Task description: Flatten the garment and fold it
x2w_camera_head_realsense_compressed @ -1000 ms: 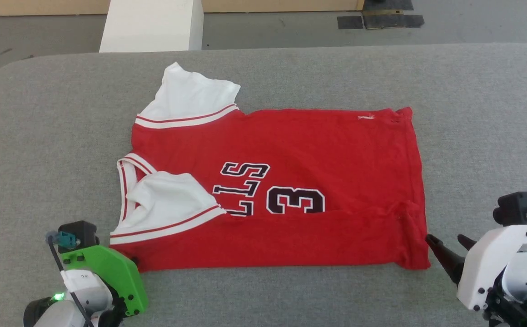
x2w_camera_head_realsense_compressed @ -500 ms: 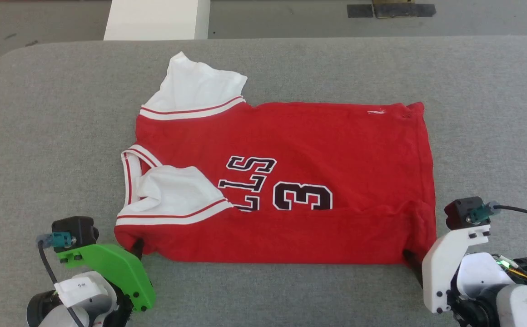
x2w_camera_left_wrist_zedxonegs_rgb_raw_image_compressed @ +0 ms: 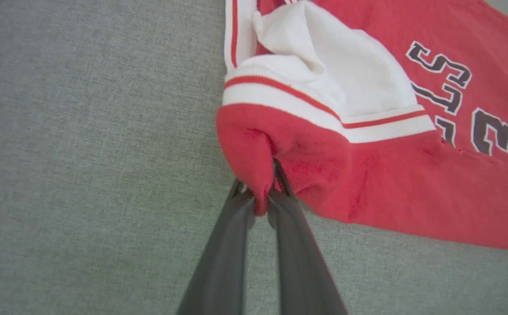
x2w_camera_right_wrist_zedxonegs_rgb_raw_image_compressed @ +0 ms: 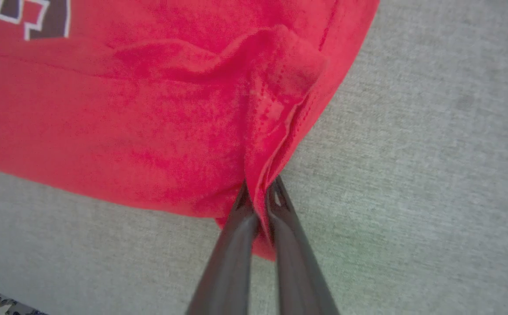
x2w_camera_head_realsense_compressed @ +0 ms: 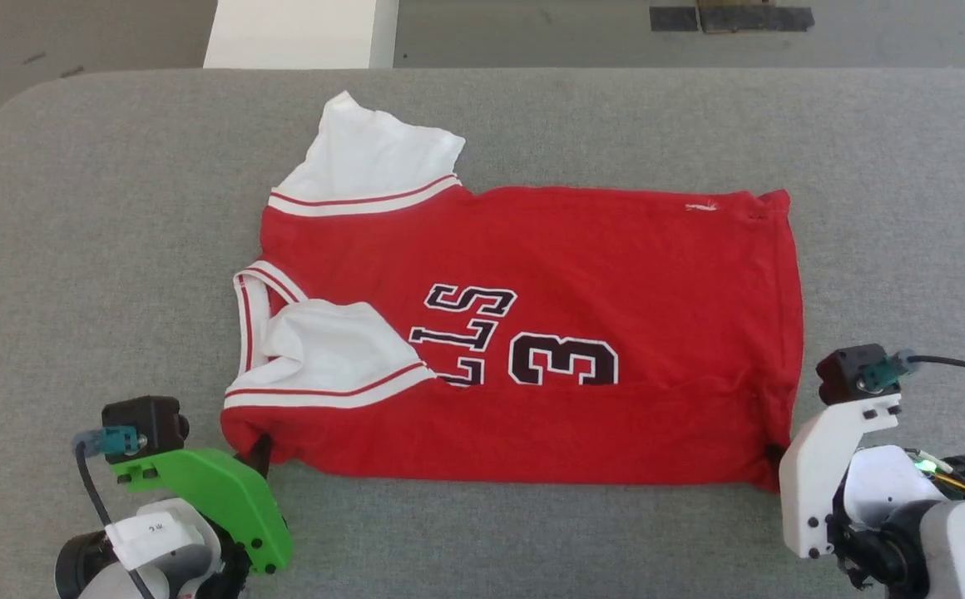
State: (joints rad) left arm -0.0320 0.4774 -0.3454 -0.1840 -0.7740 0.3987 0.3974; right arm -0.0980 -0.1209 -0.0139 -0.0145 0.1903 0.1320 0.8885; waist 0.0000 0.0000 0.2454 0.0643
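Red garment [x2w_camera_head_realsense_compressed: 582,274], long axis left-right, collar [x2w_camera_head_realsense_compressed: 246,320] leftward, left claw [x2w_camera_left_wrist_zedxonegs_rgb_raw_image_compressed: 260,197] and right claw [x2w_camera_right_wrist_zedxonegs_rgb_raw_image_compressed: 260,192] clamped on near corners

Lab-like room, grey fabric table [x2w_camera_head_realsense_compressed: 116,249], taped floor [x2w_camera_head_realsense_compressed: 532,37]

The red garment [x2w_camera_head_realsense_compressed: 574,274] lies flat, its near edge folded over, spanning from the left gripper [x2w_camera_left_wrist_zedxonegs_rgb_raw_image_compressed: 262,197] to the right gripper [x2w_camera_right_wrist_zedxonegs_rgb_raw_image_compressed: 260,197]. Each pinches a near corner.

Looks soft, matt and faintly fuzzy on the garment [x2w_camera_head_realsense_compressed: 582,249]: knit cloth. Shows coarse, dull woven fabric on the grey table cover [x2w_camera_head_realsense_compressed: 116,249]. Appears smooth, dark and plastic-like on the fingers [x2w_camera_left_wrist_zedxonegs_rgb_raw_image_compressed: 223,262] of the left gripper [x2w_camera_left_wrist_zedxonegs_rgb_raw_image_compressed: 262,197] and the right gripper [x2w_camera_right_wrist_zedxonegs_rgb_raw_image_compressed: 258,197].
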